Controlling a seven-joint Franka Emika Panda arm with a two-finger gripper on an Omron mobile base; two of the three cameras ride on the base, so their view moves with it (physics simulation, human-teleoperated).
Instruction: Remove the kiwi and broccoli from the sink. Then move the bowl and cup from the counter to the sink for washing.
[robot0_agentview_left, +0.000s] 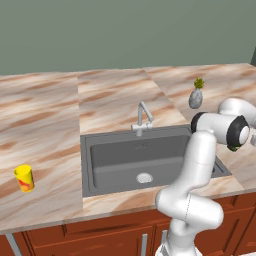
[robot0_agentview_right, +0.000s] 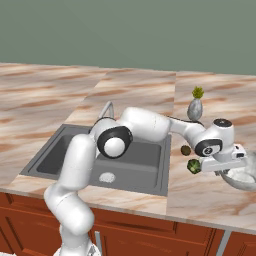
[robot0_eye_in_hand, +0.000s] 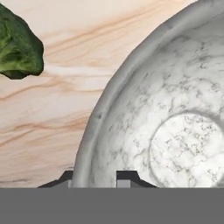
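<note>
Step in hand: bowl transfer. The two-finger gripper (robot0_eye_in_hand: 94, 177) pinches the near rim of the shallow whitish-grey marbled bowl (robot0_eye_in_hand: 175, 109), one fingertip each side, on the pinkish-tan marble counter (robot0_agentview_right: 200, 195) right of the dark grey sink (robot0_agentview_right: 145, 160). The dark green bumpy broccoli (robot0_agentview_right: 194, 166) lies beside the bowl. Next: lift clear, carry left into the sink.

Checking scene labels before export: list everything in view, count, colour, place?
sink: 1, dark grey, set in counter
tap: 1, silver, behind sink
counter: 1, pinkish-tan marble
cup: 1, yellow, counter left of sink
vase: 1, grey with green tuft, counter right of sink
kiwi: 1, brown-olive, counter right of sink
broccoli: 1, dark green, near kiwi
bowl: 1, whitish-grey, right of broccoli
gripper: 1, closed on bowl rim
</note>
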